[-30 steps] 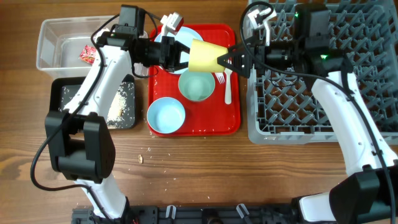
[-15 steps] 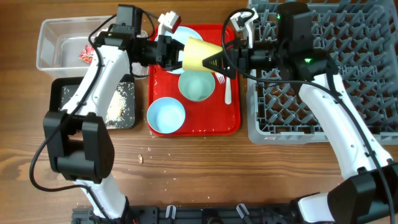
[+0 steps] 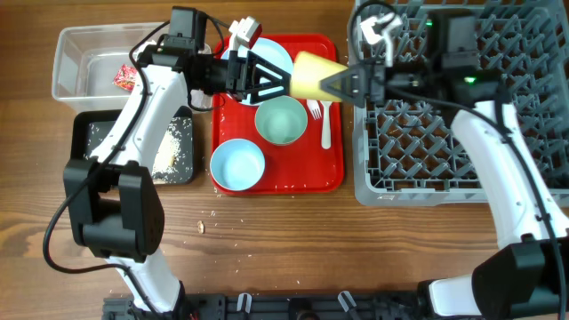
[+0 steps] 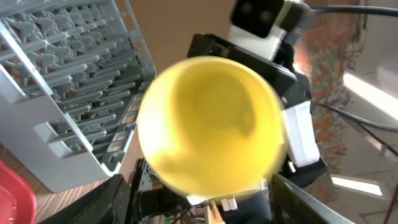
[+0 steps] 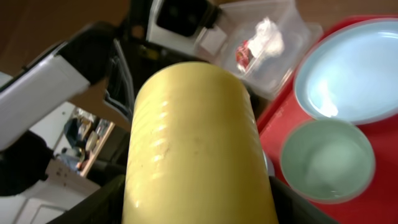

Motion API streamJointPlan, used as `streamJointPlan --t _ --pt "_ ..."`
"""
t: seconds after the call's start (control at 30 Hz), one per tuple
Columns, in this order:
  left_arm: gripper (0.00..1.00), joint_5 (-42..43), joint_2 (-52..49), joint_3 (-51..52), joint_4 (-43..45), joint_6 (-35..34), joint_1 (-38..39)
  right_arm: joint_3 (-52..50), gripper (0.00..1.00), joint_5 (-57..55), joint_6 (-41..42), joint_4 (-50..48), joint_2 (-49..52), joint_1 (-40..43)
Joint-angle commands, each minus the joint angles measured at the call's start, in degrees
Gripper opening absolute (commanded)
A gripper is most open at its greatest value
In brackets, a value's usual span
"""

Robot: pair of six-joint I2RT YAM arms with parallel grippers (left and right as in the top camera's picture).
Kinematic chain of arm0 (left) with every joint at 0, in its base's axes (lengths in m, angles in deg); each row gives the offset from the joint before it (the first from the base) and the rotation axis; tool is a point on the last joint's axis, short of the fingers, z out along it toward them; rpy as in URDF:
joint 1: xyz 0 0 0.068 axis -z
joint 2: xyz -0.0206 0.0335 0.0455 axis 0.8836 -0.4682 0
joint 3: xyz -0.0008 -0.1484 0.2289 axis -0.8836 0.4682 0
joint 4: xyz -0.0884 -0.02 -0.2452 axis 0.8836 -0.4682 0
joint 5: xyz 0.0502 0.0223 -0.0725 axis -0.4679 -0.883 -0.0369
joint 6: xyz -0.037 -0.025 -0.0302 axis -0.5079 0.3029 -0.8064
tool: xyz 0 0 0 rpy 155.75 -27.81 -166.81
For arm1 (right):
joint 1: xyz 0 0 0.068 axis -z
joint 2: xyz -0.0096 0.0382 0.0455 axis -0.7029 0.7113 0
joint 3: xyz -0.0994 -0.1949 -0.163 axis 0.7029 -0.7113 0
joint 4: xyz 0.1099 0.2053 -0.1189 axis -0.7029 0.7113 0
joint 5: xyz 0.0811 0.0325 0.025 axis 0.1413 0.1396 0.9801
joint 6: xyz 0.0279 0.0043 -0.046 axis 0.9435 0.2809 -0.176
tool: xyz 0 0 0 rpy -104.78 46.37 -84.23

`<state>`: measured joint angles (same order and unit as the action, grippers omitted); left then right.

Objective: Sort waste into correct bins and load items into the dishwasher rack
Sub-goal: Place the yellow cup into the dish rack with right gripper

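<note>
The small yellow cup (image 3: pixel 311 75) hangs on its side over the red tray, with my right gripper (image 3: pixel 332 84) shut on its narrow end. In the right wrist view the cup (image 5: pixel 193 137) fills the space between the fingers (image 5: pixel 99 205). My left gripper (image 3: pixel 277 80) stands open just left of the cup's mouth and does not touch it; in its wrist view the cup (image 4: pixel 211 124) floats clear of both fingers (image 4: pixel 115 199). The grey dishwasher rack (image 3: pixel 462 133) lies at the right.
On the red tray (image 3: pixel 277 183) sit a pale green bowl (image 3: pixel 281 122), a pale blue bowl (image 3: pixel 237 165), a blue plate (image 5: pixel 354 74), a fork (image 3: pixel 315 111) and a spoon (image 3: pixel 325 126). The clear tub (image 3: pixel 84 62) holds a wrapper (image 3: pixel 124 77) and a napkin (image 5: pixel 267 30). The black tray (image 3: pixel 116 147) holds rice scraps.
My right gripper closed on the cup, then my left gripper opened and let go. The right arm has drawn the cup rightward, toward the rack.
</note>
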<state>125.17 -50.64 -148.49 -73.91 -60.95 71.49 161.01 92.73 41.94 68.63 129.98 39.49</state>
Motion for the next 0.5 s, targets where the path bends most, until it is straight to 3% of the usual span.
streamJointPlan --t 0.0,0.07,0.2,0.33,0.47 --pt "0.76 -4.7 1.0 -0.7 0.2 0.3 0.1 0.1 0.49 -0.8 -6.3 5.5 -1.8 4.5" --pt "0.79 -10.6 1.0 -0.7 0.2 0.3 0.1 0.3 0.49 -5.9 -5.6 9.2 -3.8 6.7" --pt "0.81 -31.5 1.0 -0.6 -0.2 0.3 0.2 1.9 0.49 -28.8 2.4 22.1 -9.1 8.2" --pt "0.82 -49.2 1.0 -0.6 -1.7 0.3 1.6 1.9 0.49 -43.4 9.8 33.7 -10.3 6.8" --pt "0.84 -57.4 1.0 -0.6 -2.8 0.3 3.5 1.9 0.49 -51.6 14.4 39.9 -9.3 3.5"
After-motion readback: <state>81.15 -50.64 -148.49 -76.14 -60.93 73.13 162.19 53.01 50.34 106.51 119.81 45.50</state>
